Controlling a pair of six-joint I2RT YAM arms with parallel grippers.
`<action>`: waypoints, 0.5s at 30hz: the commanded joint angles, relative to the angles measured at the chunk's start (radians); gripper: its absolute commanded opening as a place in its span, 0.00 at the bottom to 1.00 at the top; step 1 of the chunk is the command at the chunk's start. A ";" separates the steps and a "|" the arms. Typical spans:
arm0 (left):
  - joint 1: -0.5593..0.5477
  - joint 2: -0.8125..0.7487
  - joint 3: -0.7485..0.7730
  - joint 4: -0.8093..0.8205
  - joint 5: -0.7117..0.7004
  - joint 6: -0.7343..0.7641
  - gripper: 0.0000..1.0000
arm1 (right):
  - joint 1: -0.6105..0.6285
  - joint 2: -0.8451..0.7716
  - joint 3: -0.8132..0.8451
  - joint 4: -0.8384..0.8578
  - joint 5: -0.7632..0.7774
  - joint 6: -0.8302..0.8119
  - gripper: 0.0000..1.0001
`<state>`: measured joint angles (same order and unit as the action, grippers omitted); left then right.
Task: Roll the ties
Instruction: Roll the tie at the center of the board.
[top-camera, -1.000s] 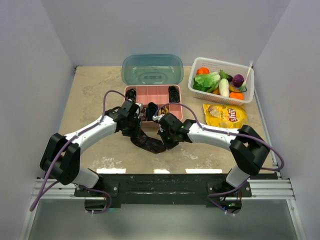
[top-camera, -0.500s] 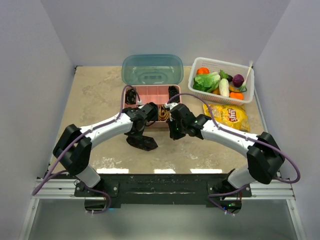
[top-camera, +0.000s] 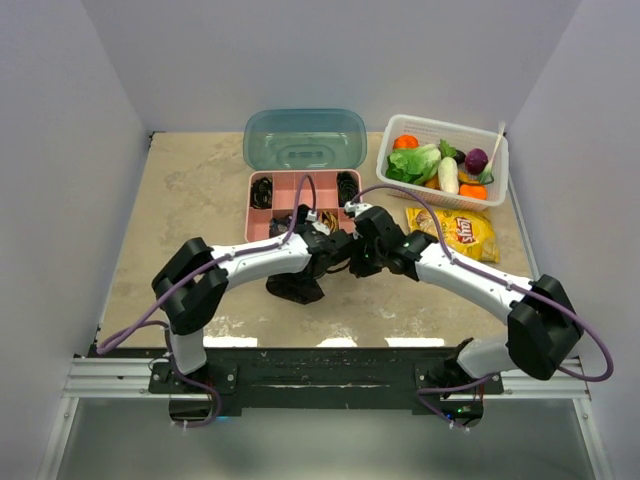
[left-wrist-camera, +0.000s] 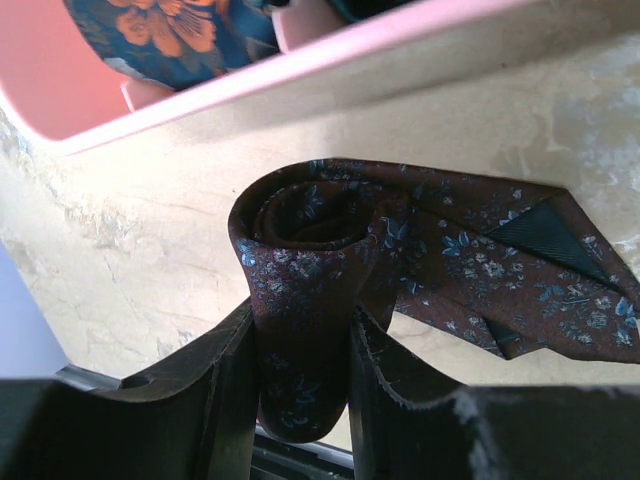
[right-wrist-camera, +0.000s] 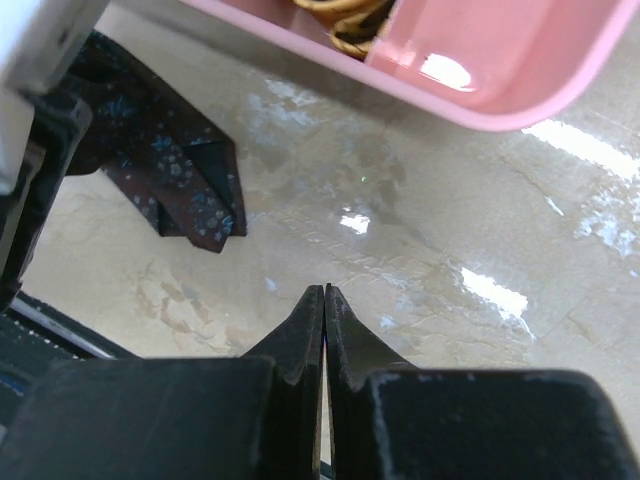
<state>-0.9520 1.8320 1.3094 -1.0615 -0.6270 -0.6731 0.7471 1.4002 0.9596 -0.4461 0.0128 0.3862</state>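
Seen from above, two white-and-black robot arms reached inward over a beige, stone-patterned worktop (top-camera: 190, 200). The left arm's fingers (left-wrist-camera: 230, 390) were clamped on a dark brown-maroon fabric necktie with small blue flowers (left-wrist-camera: 400, 240), one black finger on each side of the cloth. In the left wrist view, the gripped part of the necktie was wound into a loose coil just beyond the fingertips. Its pointed wide end lay flat on the worktop to the right, with a patch of dark lining showing. The necktie sat on the worktop just beside the near wall of a pink plastic compartment tray (top-camera: 325, 185), outside it.

The right arm's fingers (right-wrist-camera: 315, 340) were pressed together with nothing between them. They were over bare worktop near the tray's corner, with the necktie's point off to their left.

Other rolled ties sat inside the tray:
- a black coil (top-camera: 262, 190) in the far-left compartment
- another dark coil (top-camera: 347, 185) at the far right
- a gold-toned coil (right-wrist-camera: 345, 20) by the front wall
- a blue tie with orange flowers (left-wrist-camera: 160, 30)

Behind the tray lay a translucent teal plastic lid (top-camera: 305, 138). To the right stood a white slotted plastic basket (top-camera: 455, 126) of toy vegetables — and in front of it lay a yellow crisp bag (top-camera: 460, 232).
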 joint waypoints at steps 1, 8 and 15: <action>-0.040 0.059 0.073 -0.018 -0.036 -0.071 0.30 | 0.001 -0.033 -0.010 0.024 -0.001 0.011 0.03; -0.064 0.110 0.097 -0.016 -0.040 -0.083 0.31 | -0.003 -0.039 -0.044 0.033 0.004 0.029 0.03; -0.065 0.076 0.079 -0.032 -0.086 -0.105 0.30 | -0.018 -0.081 -0.051 0.030 0.059 0.042 0.04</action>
<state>-1.0054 1.9190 1.3727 -1.1309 -0.6712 -0.7235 0.7246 1.3682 0.9009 -0.4637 0.0616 0.4057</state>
